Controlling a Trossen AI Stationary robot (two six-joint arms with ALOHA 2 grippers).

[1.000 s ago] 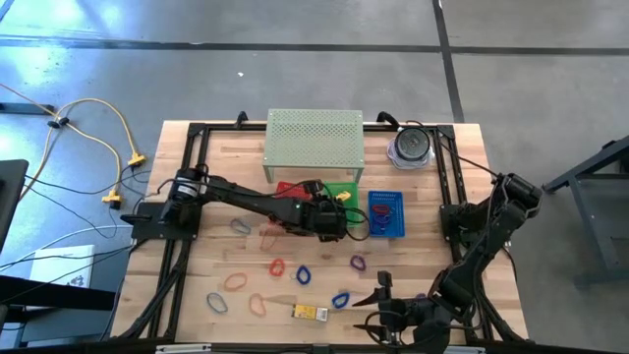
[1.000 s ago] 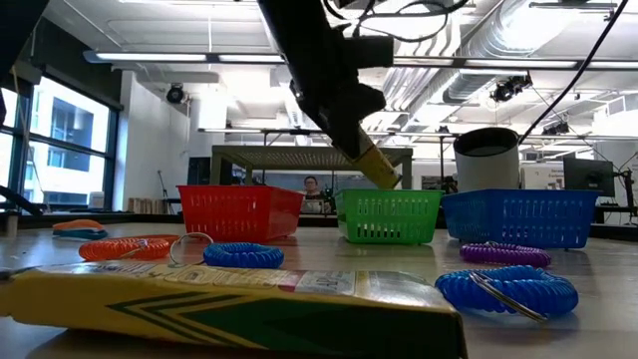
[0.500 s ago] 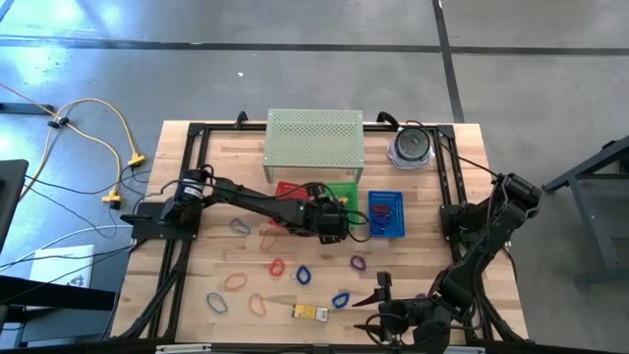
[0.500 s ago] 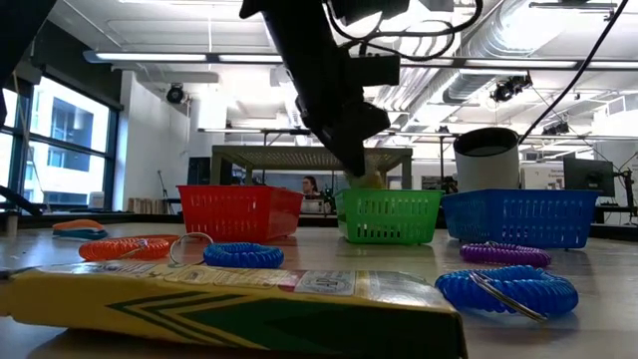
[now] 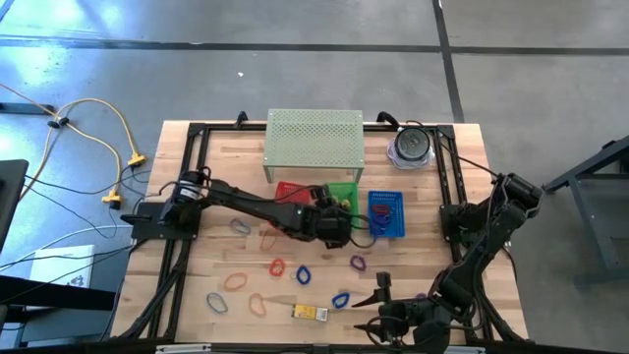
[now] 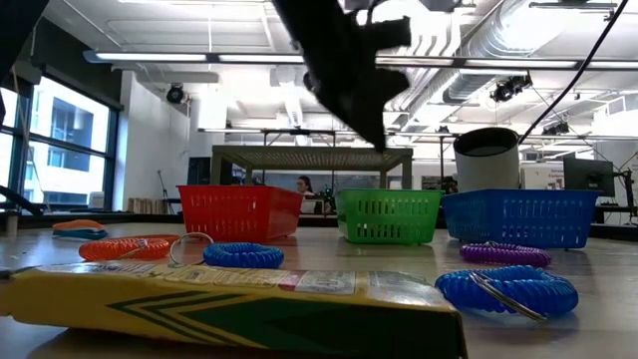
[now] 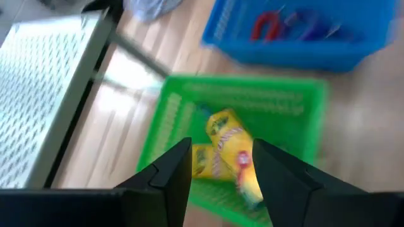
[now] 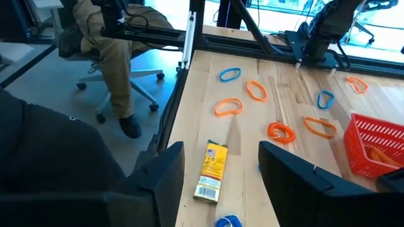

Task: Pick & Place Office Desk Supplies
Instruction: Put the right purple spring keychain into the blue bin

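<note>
Three baskets stand in a row toward the far edge of the surface (image 5: 197, 256), in front of a perforated metal shelf (image 5: 314, 144): red (image 5: 291, 189), green (image 5: 344, 190) and blue (image 5: 386, 213). The left tool (image 5: 339, 209) hangs over the green basket with its fingers (image 7: 167, 173) parted and nothing between them; in the left wrist view two yellow boxes (image 7: 230, 151) lie inside that basket, seen through the gap. The blue basket holds red and blue loops (image 7: 278, 22). Rubber-band loops, orange (image 5: 235, 282), red (image 5: 277, 266), blue (image 5: 341, 299) and purple (image 5: 358, 263), lie scattered over the middle of the surface, and another yellow box (image 5: 311, 313) rests near the front edge. The right tool (image 5: 378, 307) waits at the front edge just beside that box, its fingers (image 8: 167, 170) apart and empty. Beyond the surface's left edge, the right wrist view shows a seated person's legs (image 8: 117, 57).
</note>
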